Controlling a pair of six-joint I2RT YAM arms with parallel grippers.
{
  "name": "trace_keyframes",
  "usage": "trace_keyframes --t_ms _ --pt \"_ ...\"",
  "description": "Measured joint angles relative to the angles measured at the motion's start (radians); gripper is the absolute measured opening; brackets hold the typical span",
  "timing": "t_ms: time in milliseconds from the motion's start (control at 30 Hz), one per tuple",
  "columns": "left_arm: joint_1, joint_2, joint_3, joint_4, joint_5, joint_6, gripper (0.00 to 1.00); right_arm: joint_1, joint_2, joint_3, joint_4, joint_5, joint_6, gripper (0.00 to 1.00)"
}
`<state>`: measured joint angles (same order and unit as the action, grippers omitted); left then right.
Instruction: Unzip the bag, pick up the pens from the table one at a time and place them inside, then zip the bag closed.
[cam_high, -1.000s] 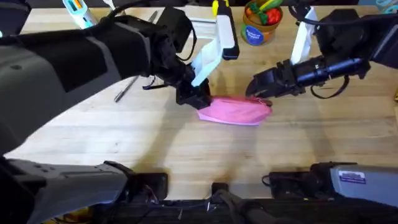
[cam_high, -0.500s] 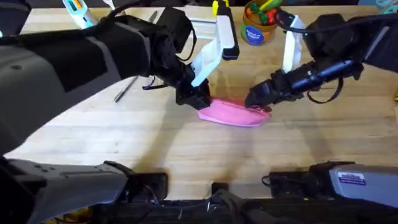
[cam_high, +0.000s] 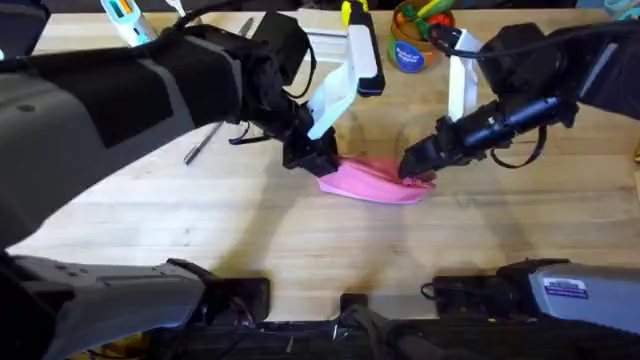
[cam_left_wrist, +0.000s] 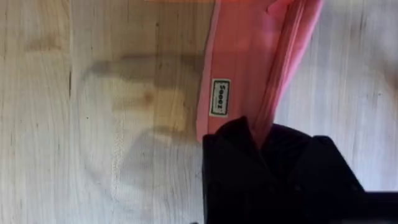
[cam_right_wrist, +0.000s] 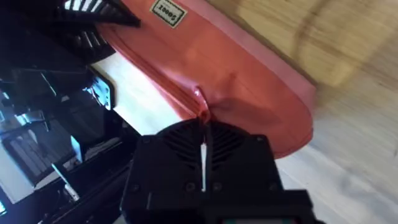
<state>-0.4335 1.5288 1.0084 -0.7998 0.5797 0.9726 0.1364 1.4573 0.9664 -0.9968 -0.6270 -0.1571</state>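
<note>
Bag (cam_high: 375, 180) is held above the tabletop (cam_high: 300, 240), stretched between the two tools. Left tool (cam_high: 318, 158) sits at one end of it; in the left wrist view its dark fingers are pressed together on the bag's end (cam_left_wrist: 249, 124), right where the zipper seam runs in, label (cam_left_wrist: 219, 97) just beside the tips. Right tool (cam_high: 418, 172) is at the opposite end, pinching the small zipper pull (cam_right_wrist: 200, 112) at the seam, fingers closed with the pull just ahead of the tips. Zipper looks mostly shut along the seam, so judged step: unzip, barely begun or about to begin.

Risks from here:
- Pull is tiny and only the tips hold it; a sideways tug off the seam line likely slips it out, tool closes on nothing.
- Left tool holds only a bit of fabric edge. If that grip slides, the whole bag drags toward the right tool instead of the slider moving, and the zipper stays shut.
- Soft fabric bunches near the pull, there is already a wrinkle beside the right tool; a fold may jam the slider.
- Lifting instead of pulling along the seam would raise the bag higher and twist it.

One pen (cam_high: 200, 145) lies beyond the left arm, well apart from the bag, not yet touched. Cup of toy vegetables stands farther behind, clear of both tools.
</note>
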Motion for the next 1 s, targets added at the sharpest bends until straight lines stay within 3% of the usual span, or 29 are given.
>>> trace_keyframes --t_ms 433,800,1000 --pt "0.001 0.0 0.001 0.008 -0.013 0.0 0.042 0.0 0.0 0.198 -0.104 0.035 -0.001 0.03" --pt "0.003 0.0 0.001 0.007 -0.019 0.0 0.042 0.006 0.0 0.216 -0.088 0.04 -0.001 0.03" --pt "0.004 0.0 0.002 0.007 -0.024 0.0 0.042 0.067 0.018 0.217 -0.01 0.039 0.016 0.032"
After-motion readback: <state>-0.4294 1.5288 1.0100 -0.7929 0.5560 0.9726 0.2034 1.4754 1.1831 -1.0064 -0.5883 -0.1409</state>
